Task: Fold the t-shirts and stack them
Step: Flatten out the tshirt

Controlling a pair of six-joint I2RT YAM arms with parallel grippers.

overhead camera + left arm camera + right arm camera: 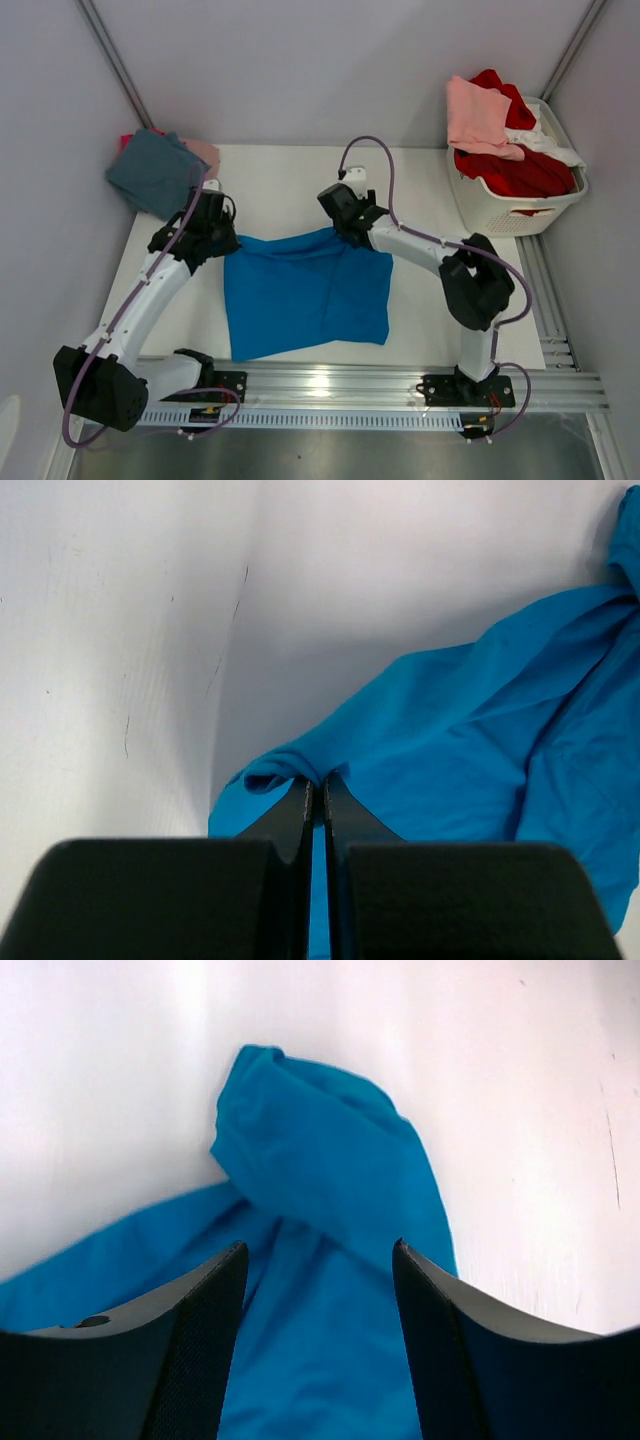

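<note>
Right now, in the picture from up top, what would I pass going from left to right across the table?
teal t-shirt → bright blue t-shirt → white laundry basket

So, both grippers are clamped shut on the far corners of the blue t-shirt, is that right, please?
Not quite. The left gripper is shut on its corner of the blue t-shirt, but the right gripper is open, its jaws spread above the other corner, as the right wrist view shows.
</note>
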